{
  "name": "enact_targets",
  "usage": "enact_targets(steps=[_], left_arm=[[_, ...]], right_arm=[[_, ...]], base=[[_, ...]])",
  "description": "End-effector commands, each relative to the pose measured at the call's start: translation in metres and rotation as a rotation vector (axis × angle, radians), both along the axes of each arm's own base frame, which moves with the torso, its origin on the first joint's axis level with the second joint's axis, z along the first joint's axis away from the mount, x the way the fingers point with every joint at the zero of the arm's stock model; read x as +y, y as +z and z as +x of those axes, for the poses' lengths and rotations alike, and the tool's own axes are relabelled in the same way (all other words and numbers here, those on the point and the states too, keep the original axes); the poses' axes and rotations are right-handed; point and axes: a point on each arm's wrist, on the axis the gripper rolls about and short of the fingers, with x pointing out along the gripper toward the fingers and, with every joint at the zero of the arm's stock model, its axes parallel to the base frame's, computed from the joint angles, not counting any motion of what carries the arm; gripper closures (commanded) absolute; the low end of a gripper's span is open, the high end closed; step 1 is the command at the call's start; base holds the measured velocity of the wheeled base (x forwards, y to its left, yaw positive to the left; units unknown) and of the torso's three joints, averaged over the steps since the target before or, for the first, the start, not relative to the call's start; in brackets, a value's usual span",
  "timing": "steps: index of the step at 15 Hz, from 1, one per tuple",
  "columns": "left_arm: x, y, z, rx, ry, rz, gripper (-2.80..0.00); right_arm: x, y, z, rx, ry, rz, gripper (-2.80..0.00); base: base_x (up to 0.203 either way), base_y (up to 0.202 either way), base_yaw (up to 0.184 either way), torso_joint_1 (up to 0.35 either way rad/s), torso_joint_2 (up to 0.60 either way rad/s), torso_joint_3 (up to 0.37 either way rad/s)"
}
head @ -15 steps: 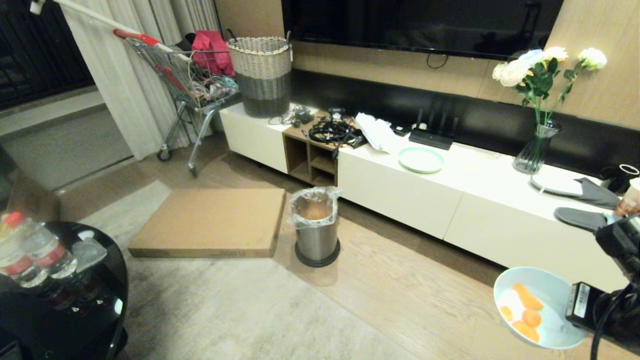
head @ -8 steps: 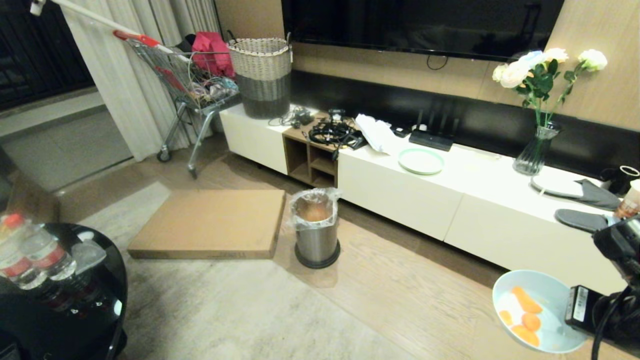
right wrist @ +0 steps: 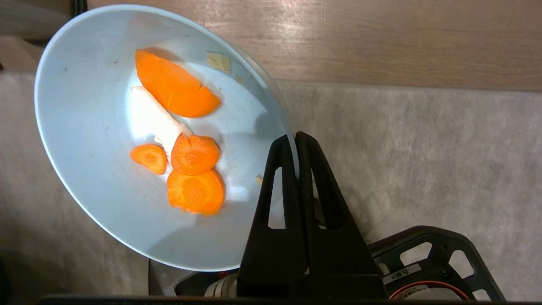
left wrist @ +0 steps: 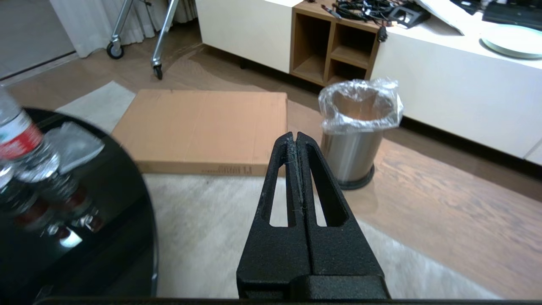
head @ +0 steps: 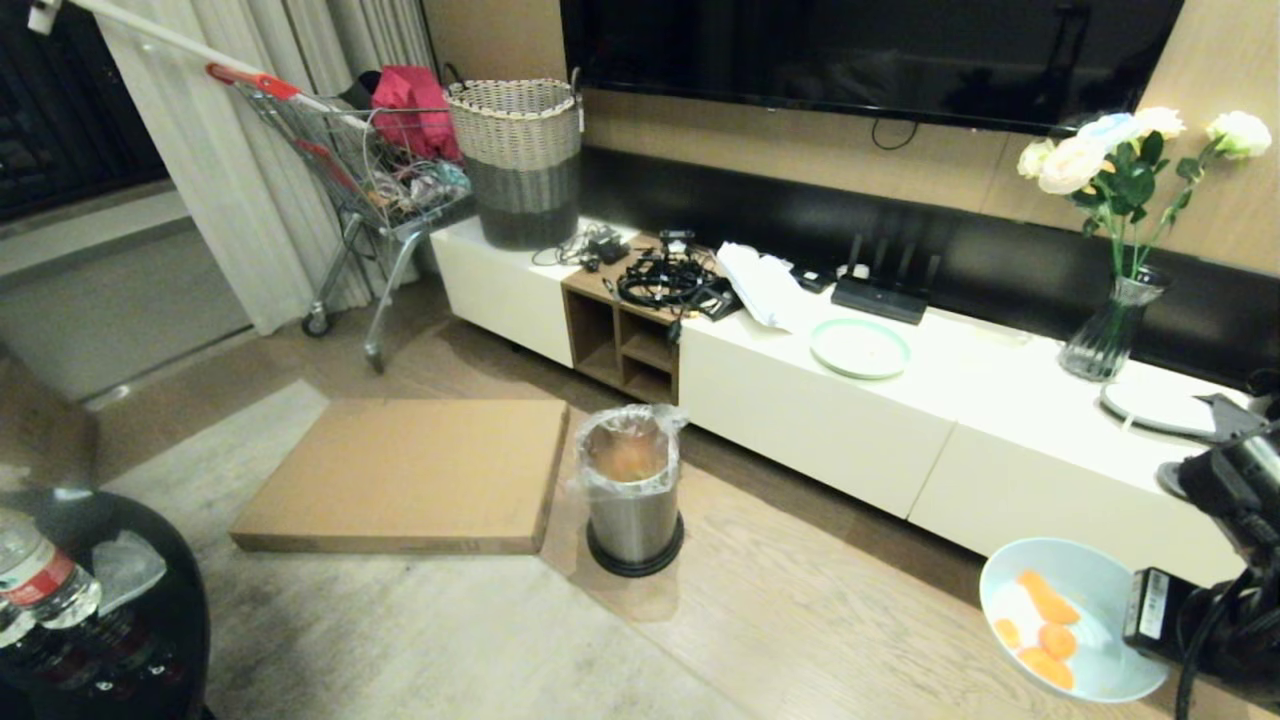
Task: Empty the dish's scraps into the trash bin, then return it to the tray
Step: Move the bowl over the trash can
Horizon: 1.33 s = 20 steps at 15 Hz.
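My right gripper [right wrist: 294, 137] is shut on the rim of the dish [right wrist: 101, 140], a pale blue-white bowl carried level above the floor at the lower right of the head view [head: 1090, 590]. The scraps [right wrist: 186, 165], orange slices and whitish bits, lie inside it; they also show in the head view [head: 1045, 625]. The trash bin [head: 632, 495], brushed steel with a clear liner, stands on the wood floor ahead and to the left of the dish. In the left wrist view my left gripper [left wrist: 295, 136] is shut on nothing, with the trash bin [left wrist: 355, 140] just beyond it. The tray is out of view.
A flat cardboard box [head: 415, 470] lies left of the bin. A long white cabinet [head: 900, 420] runs behind, bearing a mint-green plate [head: 858, 347], cables, a woven basket [head: 520, 160] and a flower vase [head: 1110, 325]. A shopping cart [head: 370, 180] stands far left; a black round table [head: 120, 620] with water bottles is near left.
The whole scene has shifted in the head view, so the camera has moved: the bin now sits a little lower and nearer. The dish stays held in the right gripper.
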Motion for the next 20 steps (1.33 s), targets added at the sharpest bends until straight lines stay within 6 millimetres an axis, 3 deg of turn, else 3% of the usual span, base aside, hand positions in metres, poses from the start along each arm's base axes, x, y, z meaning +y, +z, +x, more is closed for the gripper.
enact_targets(steps=[1,15,20], left_arm=[[0.0,0.0,0.0,-0.001,0.0,0.0,0.0],[0.0,0.0,0.0,-0.001,0.0,0.001,0.0],[0.0,0.0,0.0,-0.001,0.0,0.001,0.0]], right_arm=[[0.0005,0.0011,0.0009,-0.003,-0.002,0.0,0.0],[0.0028,0.0064,0.0047,-0.023,0.007,0.002,0.0],[0.0029,0.0055,0.0049,-0.018,0.008,0.0,0.0]], base=[[0.183,0.0,0.001,0.0,0.0,0.005],[0.184,0.0,0.003,0.003,0.0,0.002],[0.023,0.0,0.001,0.002,0.0,0.0]])
